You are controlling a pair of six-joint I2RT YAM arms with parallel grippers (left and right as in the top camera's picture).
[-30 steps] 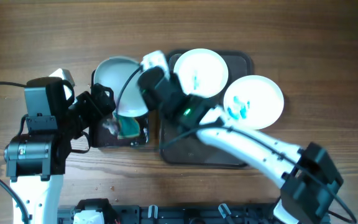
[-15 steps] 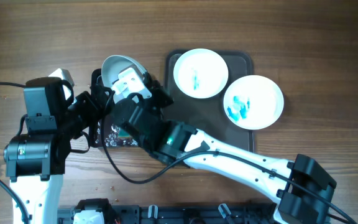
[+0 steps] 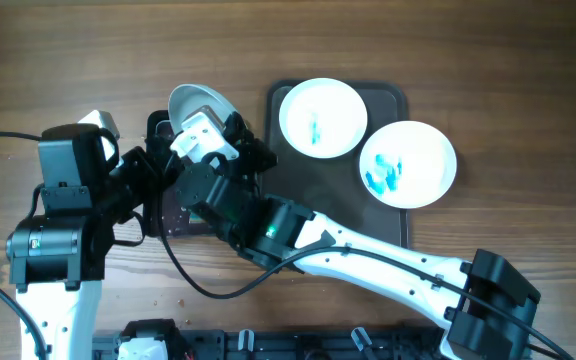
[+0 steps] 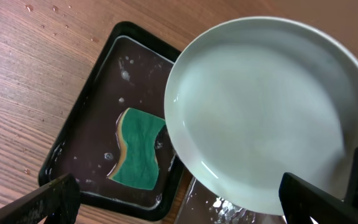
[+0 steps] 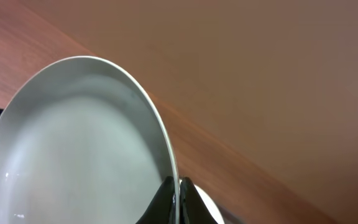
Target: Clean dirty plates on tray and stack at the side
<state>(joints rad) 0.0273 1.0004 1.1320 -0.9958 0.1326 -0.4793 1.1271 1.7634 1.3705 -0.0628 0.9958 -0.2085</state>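
Here, a wooden table point(image 3: 488, 50) carries all items. The large dark brown tray point(image 3: 390, 98), rectangular with rounded corners and a raised rim, lies right of centre. The right arm point(image 3: 368, 255) crosses its near part, reaching leftward. A smaller black tray point(image 4: 92, 106), holding a shallow film of water, sits just left of the brown tray, mostly hidden by the arms in the overhead view.

Three round white plates of like size are visible. The far plate point(image 3: 323, 118) rests inside the brown tray's far left corner and bears a few small teal marks at its centre. The right plate point(image 3: 408, 163) overhangs the tray's right rim and carries broader blue-teal smears left of its centre. The held plate point(image 4: 260, 118) is tilted steeply above the black tray. Its visible face is plain white and glossy, with no paint showing.

The right gripper point(image 5: 179, 198) is closed, pinching the rim of the held plate between its dark fingers. The left gripper point(image 4: 179, 205) stands wide apart, empty, beside the black tray with the held plate before it.

A green sponge point(image 4: 138, 149) with a yellow edge lies flat in the black tray. Water droplets point(image 4: 42, 9) dot the nearby wood.
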